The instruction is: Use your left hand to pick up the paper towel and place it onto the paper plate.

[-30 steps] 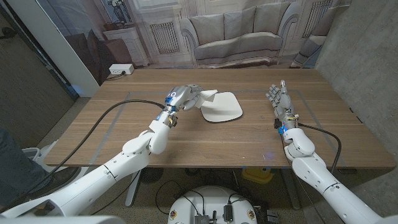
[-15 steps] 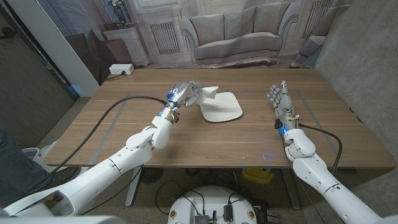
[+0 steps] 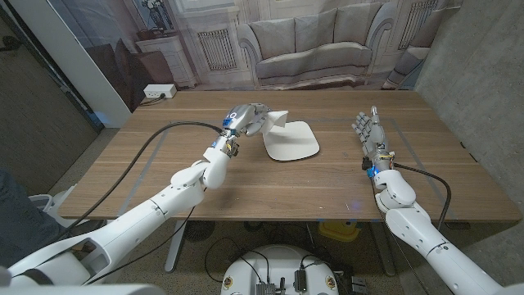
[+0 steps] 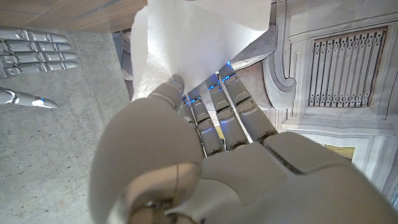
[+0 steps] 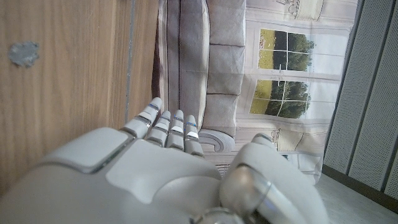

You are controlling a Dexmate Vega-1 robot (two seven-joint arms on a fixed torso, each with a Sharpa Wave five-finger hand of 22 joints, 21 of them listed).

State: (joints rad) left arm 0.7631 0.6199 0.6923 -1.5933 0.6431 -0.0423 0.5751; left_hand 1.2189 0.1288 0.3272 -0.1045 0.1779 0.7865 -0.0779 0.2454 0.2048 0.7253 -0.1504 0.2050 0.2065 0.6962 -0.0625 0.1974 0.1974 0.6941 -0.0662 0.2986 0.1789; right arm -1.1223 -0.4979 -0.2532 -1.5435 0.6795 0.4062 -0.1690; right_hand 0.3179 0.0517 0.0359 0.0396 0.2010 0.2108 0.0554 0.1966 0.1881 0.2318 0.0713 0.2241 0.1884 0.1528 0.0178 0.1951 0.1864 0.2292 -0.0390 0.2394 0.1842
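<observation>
My left hand (image 3: pixel 246 119) holds a white paper towel (image 3: pixel 275 119) in the air just left of the white paper plate (image 3: pixel 291 141), which lies at the table's middle. In the left wrist view the paper towel (image 4: pixel 193 43) is pinched between the fingers (image 4: pixel 227 112) and thumb of that hand (image 4: pixel 205 155), its sheet fanning out past the fingertips. My right hand (image 3: pixel 369 131) stands at the right side of the table with straight fingers and nothing in it; the right wrist view shows this hand (image 5: pixel 161 168) from behind.
The wooden table (image 3: pixel 164 172) has a thin taped rectangle marked on it. A black cable (image 3: pixel 147 152) runs along my left arm. A backdrop printed with a sofa (image 3: pixel 311 41) hangs behind the table's far edge. A white power strip (image 3: pixel 159 91) lies on the table's far left corner.
My left hand has carried the paper towel a little farther from me and slightly right, closer to the plate's far left rim. The right hand has stayed still.
</observation>
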